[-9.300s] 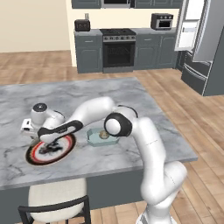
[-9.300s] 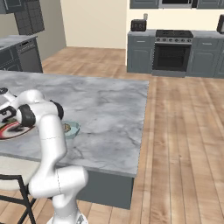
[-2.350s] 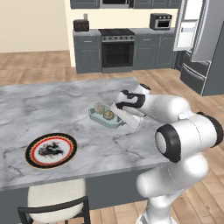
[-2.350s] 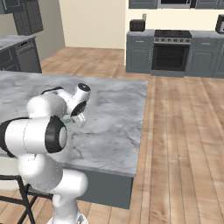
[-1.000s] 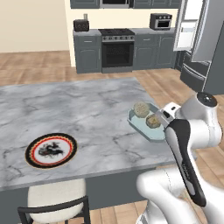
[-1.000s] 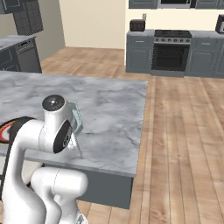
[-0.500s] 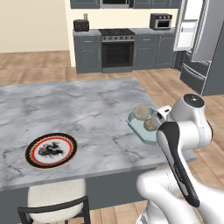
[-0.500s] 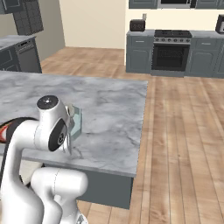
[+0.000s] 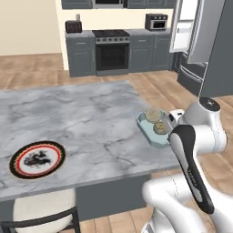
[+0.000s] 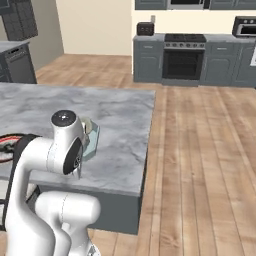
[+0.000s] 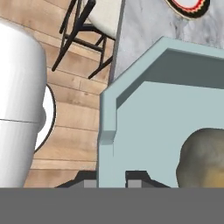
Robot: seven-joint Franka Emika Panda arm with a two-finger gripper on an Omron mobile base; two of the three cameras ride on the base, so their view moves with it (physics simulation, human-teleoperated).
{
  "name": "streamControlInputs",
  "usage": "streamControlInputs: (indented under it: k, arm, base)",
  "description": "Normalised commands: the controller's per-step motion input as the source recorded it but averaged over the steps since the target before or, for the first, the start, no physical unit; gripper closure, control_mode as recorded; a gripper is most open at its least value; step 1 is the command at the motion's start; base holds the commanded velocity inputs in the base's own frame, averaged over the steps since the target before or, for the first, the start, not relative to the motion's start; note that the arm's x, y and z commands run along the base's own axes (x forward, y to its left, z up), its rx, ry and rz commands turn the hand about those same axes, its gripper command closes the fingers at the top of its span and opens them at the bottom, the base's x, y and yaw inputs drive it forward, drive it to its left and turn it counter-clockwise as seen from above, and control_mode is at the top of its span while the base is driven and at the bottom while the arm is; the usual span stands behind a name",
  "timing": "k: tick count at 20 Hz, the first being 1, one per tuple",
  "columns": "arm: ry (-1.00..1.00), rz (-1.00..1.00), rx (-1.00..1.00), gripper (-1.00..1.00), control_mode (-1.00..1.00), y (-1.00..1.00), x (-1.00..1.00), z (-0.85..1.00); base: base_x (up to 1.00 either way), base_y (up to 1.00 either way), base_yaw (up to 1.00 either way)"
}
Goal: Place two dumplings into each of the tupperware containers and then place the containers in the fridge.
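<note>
Jaws clamp container (image 11: pixel 144 131) wall; 2 dumplings (image 9: pixel 156 121) inside

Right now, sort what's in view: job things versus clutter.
Job:
- tupperware container, held at its rim by the claw
- two dumplings inside it
- fridge, door open

Lying about:
- red-and-black-rimmed plate
- chair
- oven

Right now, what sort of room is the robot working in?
A home kitchen, rendered: a black oven set in grey cabinets, an open fridge at the right, and a marble island counter where a tupperware container holds dumplings.
</note>
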Motion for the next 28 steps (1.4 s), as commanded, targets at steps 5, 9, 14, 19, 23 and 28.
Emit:
streamControlInputs:
  k: [5,9,14,19,23,28]
  arm:
    - [0.0,0.0,0.0,1.0,1.0,0.0,0.0,0.0]
    - [0.0,0.0,0.0,1.0,1.0,0.0,0.0,0.0]
    - [0.0,0.0,0.0,1.0,1.0,0.0,0.0,0.0]
    - [0.0,0.0,0.0,1.0,1.0,0.0,0.0,0.0]
    - [0.0,0.0,0.0,1.0,1.0,0.0,0.0,0.0]
    - [0.0,0.0,0.0,1.0,1.0,0.0,0.0,0.0]
  base:
    - [-0.27,-0.94,-0.23]
    - [0.09,-0.91,-0.15]
    - [0.63,-0.66,-0.1]
    - [1.0,-0.23,-0.04]
    - [1.0,-0.02,-0.06]
    - [1.0,0.14,-0.19]
